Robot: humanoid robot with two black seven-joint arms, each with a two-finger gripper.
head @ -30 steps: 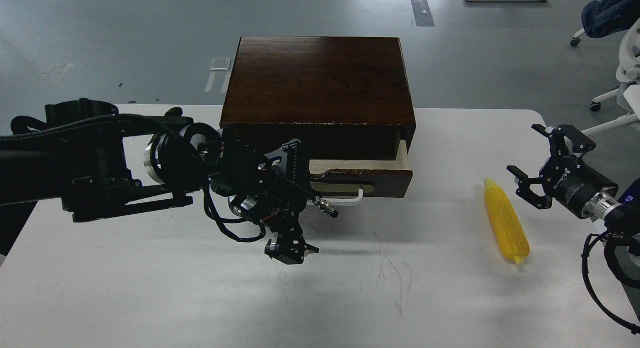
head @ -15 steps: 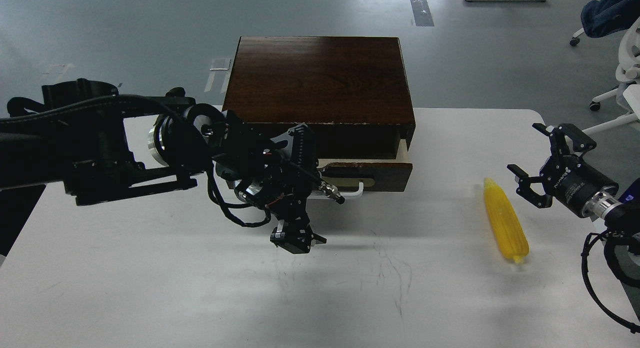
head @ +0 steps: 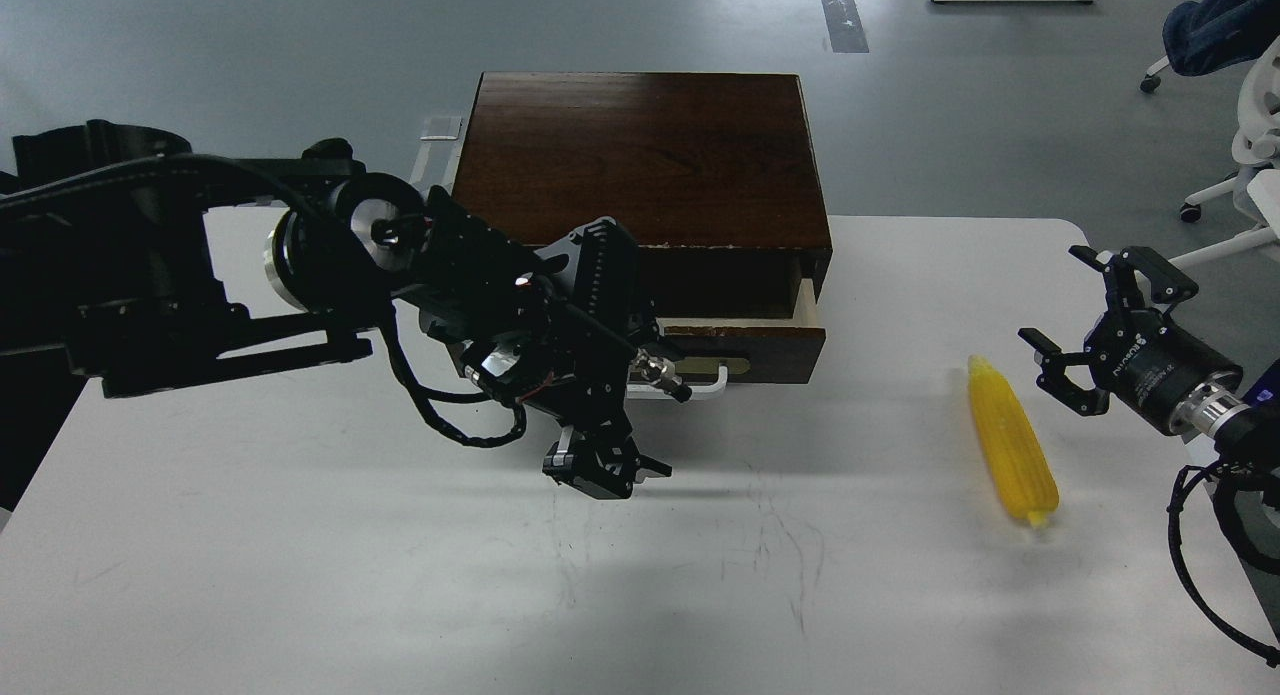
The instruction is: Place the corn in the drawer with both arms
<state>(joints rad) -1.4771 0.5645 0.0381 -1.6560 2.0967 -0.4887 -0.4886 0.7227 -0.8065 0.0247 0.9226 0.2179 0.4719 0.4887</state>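
Head view only. Wooden box, dark brown, sits at upper centre of the frame on the white table, its back part overhanging the table's far edge. Drawer at the box's lower front is pulled out a short way; a strip of pale side wall shows at its right end. Inside of the drawer is hidden from this angle, contents cannot be told. White bar handle on its beige plate shows just right of the left arm's wrist gear, partly covered by it.

Corn lies flat on the table at right of frame, pointed end toward the top, blunt end toward the bottom, well apart from the drawer.

Left gripper hangs at centre frame, pointing down, below and in front of the drawer's left half. It is dark and seen end-on; whether its fingers are spread or closed cannot be told. Nothing visible in it. Whether it touches the table cannot be told either.

Right gripper enters from the right edge, fingers spread wide, one finger up near the table's far edge and one lower, both aimed up-left, past the corn's upper end. It holds nothing; the lower finger is just beside the corn's upper end with a gap between.
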